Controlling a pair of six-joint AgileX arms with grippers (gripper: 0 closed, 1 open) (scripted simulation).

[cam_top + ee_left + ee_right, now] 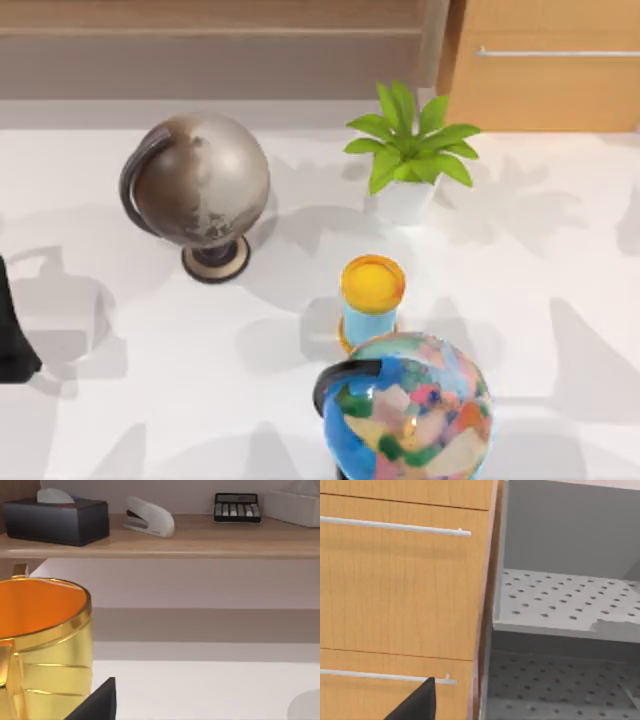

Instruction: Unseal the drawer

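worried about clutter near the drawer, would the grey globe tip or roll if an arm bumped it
The grey globe looks top-heavy: a big ball on a small round base, so a knock high up would probably tip it. Once down, the ball would likely roll. It stands well left of the drawer.

A potted plant (pixel 410 160) stands just before the drawer (pixel 545 70).

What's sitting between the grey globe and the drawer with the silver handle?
In the top view, a potted plant stands between the grey globe and the drawer.
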